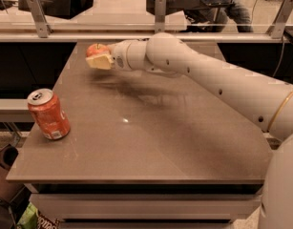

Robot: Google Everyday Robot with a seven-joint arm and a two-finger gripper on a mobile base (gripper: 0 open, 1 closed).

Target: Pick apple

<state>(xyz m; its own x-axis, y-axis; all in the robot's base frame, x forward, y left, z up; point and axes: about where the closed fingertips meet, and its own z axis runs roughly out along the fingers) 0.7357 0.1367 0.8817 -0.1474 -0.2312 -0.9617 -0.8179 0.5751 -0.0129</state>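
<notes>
The small red-orange apple [95, 49] is at the far left corner of the brown table [155, 147], held between the fingers of my gripper [97, 56]. A pale yellowish finger pad [101, 62] presses against the apple's near side. The gripper is shut on the apple and holds it slightly above the table top, with a shadow beneath it. My white arm reaches in from the lower right across the table.
An orange-red soda can [48, 114] stands upright near the table's left edge. A metal rail with posts [39, 16] runs behind the table's far edge. A green bag [34, 217] lies on the floor at the lower left.
</notes>
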